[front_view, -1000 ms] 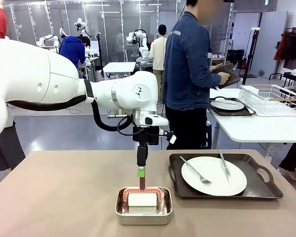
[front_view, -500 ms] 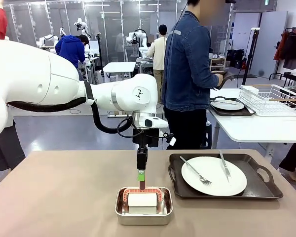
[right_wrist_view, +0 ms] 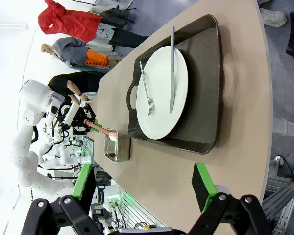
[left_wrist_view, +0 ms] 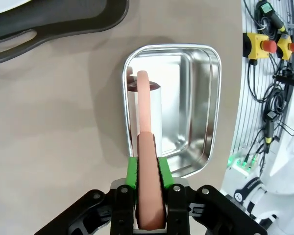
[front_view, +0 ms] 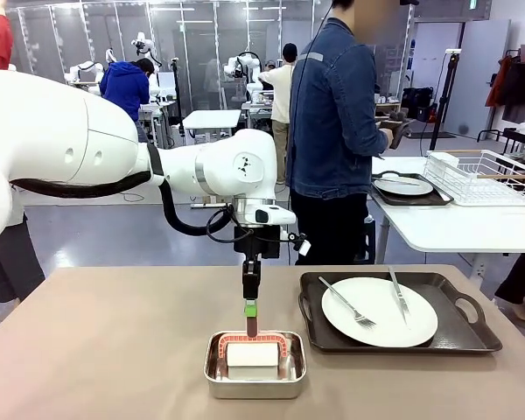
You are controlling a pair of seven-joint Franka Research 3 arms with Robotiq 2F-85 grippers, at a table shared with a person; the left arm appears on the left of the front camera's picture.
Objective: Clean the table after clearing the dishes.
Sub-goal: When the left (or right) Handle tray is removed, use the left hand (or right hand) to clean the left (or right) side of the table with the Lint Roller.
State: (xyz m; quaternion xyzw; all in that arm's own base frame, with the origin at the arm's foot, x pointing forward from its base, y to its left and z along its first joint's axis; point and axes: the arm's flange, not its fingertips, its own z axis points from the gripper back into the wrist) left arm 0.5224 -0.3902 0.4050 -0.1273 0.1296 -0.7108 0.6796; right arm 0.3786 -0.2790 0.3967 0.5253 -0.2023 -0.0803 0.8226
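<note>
Table (front_view: 96, 350): wide, matte beige-brown top, flat and plain, bearing the steel pan and the near tray.
Left gripper (left_wrist_view: 148, 166): pointing straight down over the pan, clenched on the handle, green pads (left_wrist_view: 133, 169) pressed against both of its flat sides.
Handle (left_wrist_view: 144, 112): smooth terracotta-coloured grip of a roller, joined to the white roll.
White roll (front_view: 252, 354): cylindrical, matte, lying inside the pan at the handle's end.
Steel pan (front_view: 212, 376): shallow, rounded-corner rectangle of polished, mirror-like metal, near the table's front edge, just left of the near tray.
Near tray (front_view: 464, 337): dark brown rectangle with raised rim and cut-out handles, on the table's right half.
Plate (front_view: 381, 328): large, round, glossy white, centred on the near tray.
Fork (front_view: 347, 303), knife (front_view: 399, 296): slim metal pieces, lying apart on the plate.
Right gripper (right_wrist_view: 143, 188): released, green-padded fingers spread wide, nothing between them.
Far tray (front_view: 433, 198): dark, carrying a second white plate, on the white side table beside a wire rack (front_view: 486, 175).
Person (front_view: 332, 114): denim jacket, standing beyond the table.
</note>
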